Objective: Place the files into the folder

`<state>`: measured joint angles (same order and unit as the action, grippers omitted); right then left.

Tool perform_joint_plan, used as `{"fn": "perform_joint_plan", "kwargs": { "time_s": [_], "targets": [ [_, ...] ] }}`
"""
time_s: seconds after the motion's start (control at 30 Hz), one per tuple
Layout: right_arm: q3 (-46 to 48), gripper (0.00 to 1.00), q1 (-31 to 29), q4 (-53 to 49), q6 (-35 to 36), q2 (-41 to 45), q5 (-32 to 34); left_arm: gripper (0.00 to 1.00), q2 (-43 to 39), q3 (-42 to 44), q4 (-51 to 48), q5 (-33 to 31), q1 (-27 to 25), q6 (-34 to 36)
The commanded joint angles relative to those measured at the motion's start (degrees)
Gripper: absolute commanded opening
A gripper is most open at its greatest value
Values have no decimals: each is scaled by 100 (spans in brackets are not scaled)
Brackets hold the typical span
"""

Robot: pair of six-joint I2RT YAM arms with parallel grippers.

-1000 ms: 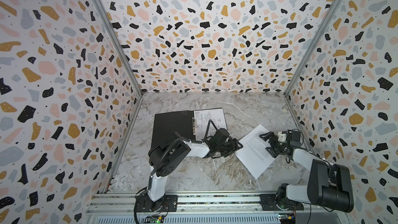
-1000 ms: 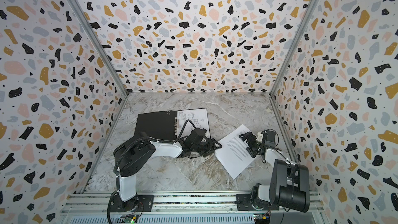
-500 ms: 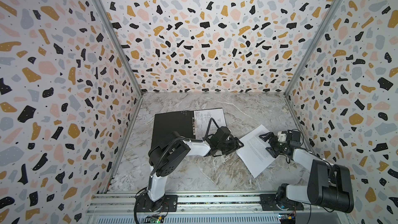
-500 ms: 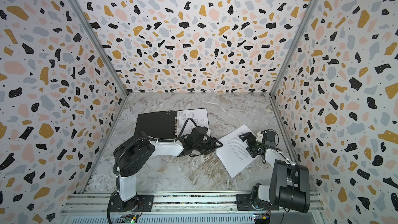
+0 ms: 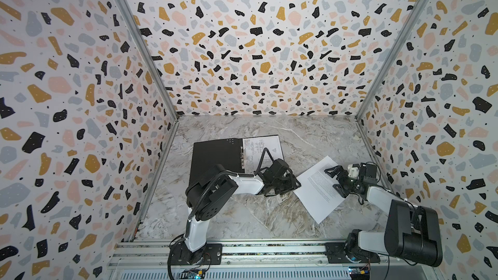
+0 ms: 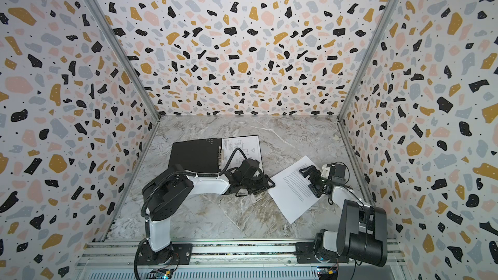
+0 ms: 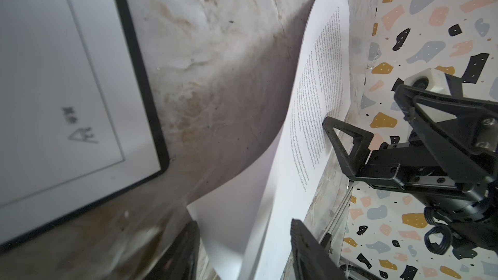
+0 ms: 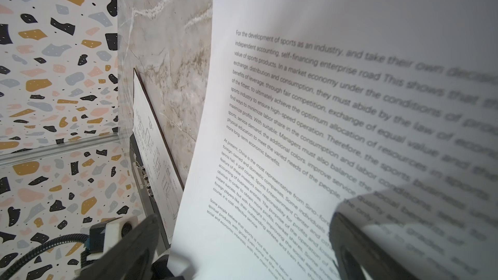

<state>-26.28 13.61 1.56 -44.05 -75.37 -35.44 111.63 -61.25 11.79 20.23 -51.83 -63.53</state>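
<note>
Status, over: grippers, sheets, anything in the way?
Left gripper open, fingers straddling the text sheet's raised corner. Right gripper open, one finger touching that sheet. Diagram sheet lies in the open folder. Nothing seen blocking.

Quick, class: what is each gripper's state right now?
Left gripper: open, jaws either side of the text sheet's raised corner, not clamped.
Right gripper: open, one fingertip on the same sheet.
</note>
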Motion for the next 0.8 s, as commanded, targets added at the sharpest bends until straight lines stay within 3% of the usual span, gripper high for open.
{"fn": "perform_joint_plan", "kwargs": {
  "time_s": [0.0, 0.57, 0.77],
  "targets": [
    [261, 99, 102, -666, 125, -83, 381, 50, 41, -173, -53, -54, -18, 176],
    [303, 99, 172, -732, 316, -64, 380, 31, 163, -332, -380, -129, -4, 489],
    [267, 99, 173, -798, 452, -74, 398, 29, 188, -381, -456, -145, -6, 569]
  ]
}}
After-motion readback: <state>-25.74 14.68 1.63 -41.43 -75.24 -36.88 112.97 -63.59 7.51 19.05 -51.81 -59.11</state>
